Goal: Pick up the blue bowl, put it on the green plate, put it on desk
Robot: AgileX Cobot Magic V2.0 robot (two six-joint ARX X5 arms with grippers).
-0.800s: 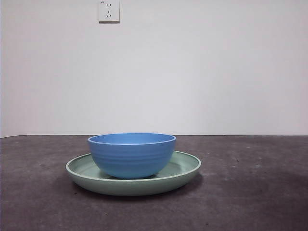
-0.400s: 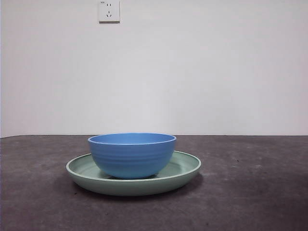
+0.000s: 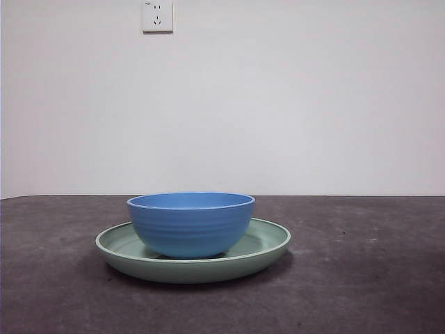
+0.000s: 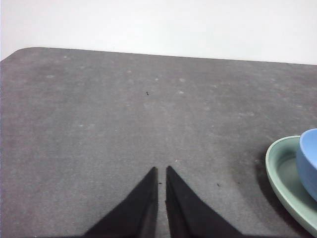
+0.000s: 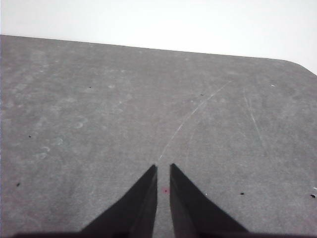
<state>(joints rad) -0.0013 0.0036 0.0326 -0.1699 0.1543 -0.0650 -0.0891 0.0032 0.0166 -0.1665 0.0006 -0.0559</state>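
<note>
The blue bowl [image 3: 190, 224] stands upright inside the green plate [image 3: 268, 245], and the plate rests on the dark desk [image 3: 361, 278] near the middle of the front view. No arm shows in that view. My left gripper [image 4: 161, 171] is shut, holds nothing and hovers over bare desk; the green plate's rim [image 4: 277, 173] and a sliver of the blue bowl [image 4: 309, 161] show off to one side of it. My right gripper [image 5: 163, 168] is also shut and empty, over bare desk [image 5: 99, 124], with neither dish in its view.
A white wall with a power socket [image 3: 157, 15] rises behind the desk. The desk's rounded far corners show in both wrist views. Faint scratches mark the surface under the right gripper.
</note>
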